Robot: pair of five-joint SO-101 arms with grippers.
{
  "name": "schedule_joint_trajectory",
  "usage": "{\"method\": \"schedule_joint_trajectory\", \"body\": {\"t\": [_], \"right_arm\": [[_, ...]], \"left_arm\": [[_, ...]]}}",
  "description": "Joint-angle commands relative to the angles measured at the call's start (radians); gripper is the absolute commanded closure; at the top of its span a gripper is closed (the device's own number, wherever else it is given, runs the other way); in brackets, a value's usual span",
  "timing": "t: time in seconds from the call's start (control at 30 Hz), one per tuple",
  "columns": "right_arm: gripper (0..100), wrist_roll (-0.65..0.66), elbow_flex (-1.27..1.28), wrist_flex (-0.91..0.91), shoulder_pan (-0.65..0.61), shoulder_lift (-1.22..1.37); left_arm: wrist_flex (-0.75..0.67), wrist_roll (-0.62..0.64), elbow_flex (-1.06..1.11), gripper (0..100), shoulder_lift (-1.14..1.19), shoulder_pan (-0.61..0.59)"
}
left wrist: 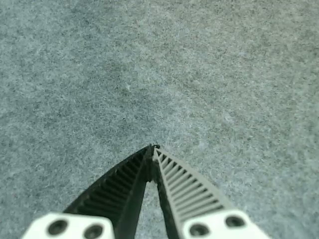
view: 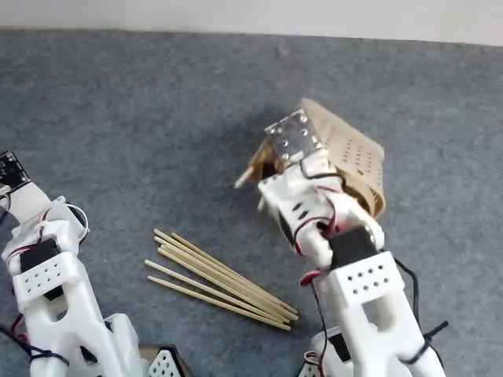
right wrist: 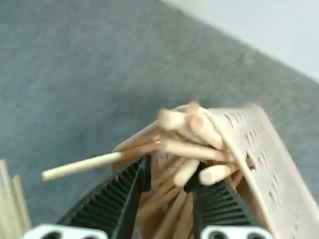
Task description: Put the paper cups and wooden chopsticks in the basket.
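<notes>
Gripping a bundle of chopsticks (right wrist: 187, 132) at the basket (view: 361, 157) at 1 o'clock, the right pincer (right wrist: 168, 173) leaves loose chopsticks (view: 220, 283) at 6 o'clock undone; the left pincer (left wrist: 152, 148) is clenched empty.

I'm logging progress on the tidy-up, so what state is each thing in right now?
Basket: holds a splayed bundle of chopsticks.
Loose chopsticks: lying on the carpet, outside the basket.
Left claw: shut, empty, over carpet.
Right claw: at the bundle in the basket; grip unclear.

The right arm (view: 346, 251) hides much of the basket (view: 357, 157).
</notes>
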Motion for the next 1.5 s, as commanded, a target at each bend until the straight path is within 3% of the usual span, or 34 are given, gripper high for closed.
{"method": "schedule_joint_trajectory", "body": {"t": [0.0,0.33,0.73,1.1,1.47], "right_arm": [[86.8,0.011,-0.093,-0.127,0.065,0.113],[86.8,0.005,-0.386,-0.153,0.223,0.282],[86.8,0.009,-0.403,-0.159,0.344,0.285],[86.8,0.005,-0.483,-0.153,0.364,0.469],[86.8,0.005,-0.492,-0.153,0.232,0.297]], "left_arm": [[-0.017,-0.003,-0.008,99,-0.018,0.021],[-0.017,-0.003,-0.008,99,-0.018,0.021],[-0.018,-0.003,-0.008,99,-0.018,0.021],[-0.015,-0.003,-0.008,99,-0.018,0.021],[-0.018,-0.003,-0.008,99,-0.018,0.021]]}}
